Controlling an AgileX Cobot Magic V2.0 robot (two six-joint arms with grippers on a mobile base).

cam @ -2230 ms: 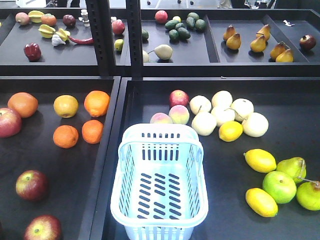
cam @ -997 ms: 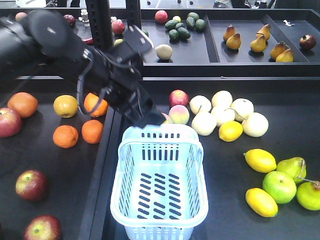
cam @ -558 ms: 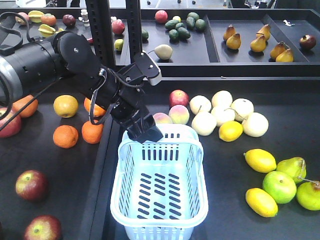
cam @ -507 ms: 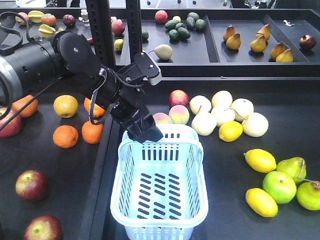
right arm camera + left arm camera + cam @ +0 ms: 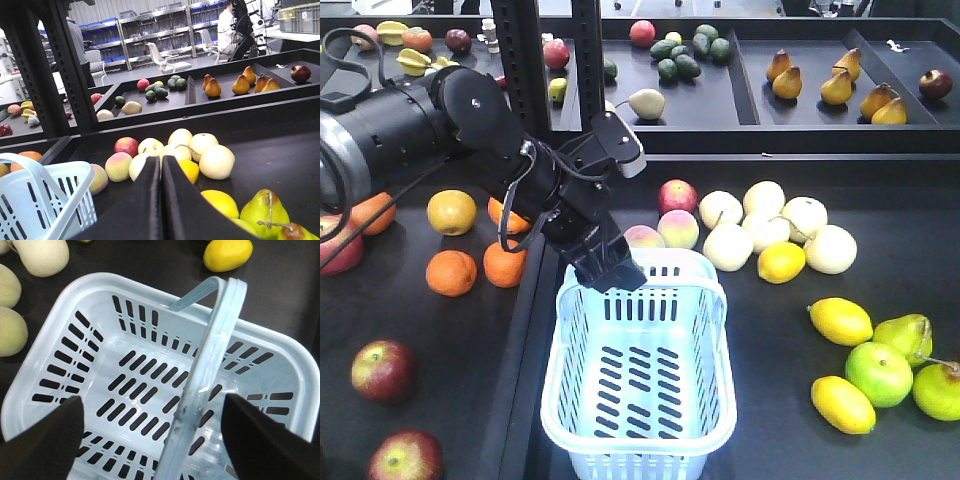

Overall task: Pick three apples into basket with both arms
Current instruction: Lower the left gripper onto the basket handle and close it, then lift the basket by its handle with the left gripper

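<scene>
Left gripper [image 5: 612,272] hangs over the basket's [image 5: 640,380] far rim, and the wrist camera settles it: fingers [image 5: 47,435] splayed wide, the basket's handle between them, slotted floor bare below. Right gripper [image 5: 161,200] shows only in its own view, clenched tight on nothing, the basket off to its left. Three dark-red apples lie in the left tray [image 5: 450,340], outside the basket: far apple [image 5: 332,250] partly behind the arm [image 5: 410,130], middle apple [image 5: 383,370], near apple [image 5: 405,458].

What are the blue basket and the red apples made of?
The basket looks like moulded plastic, pale blue and glossy: even slots, a thin handle, shiny glints. The red apples have smooth, faintly shiny skin; real fruit or a copy, I cannot tell.
</scene>
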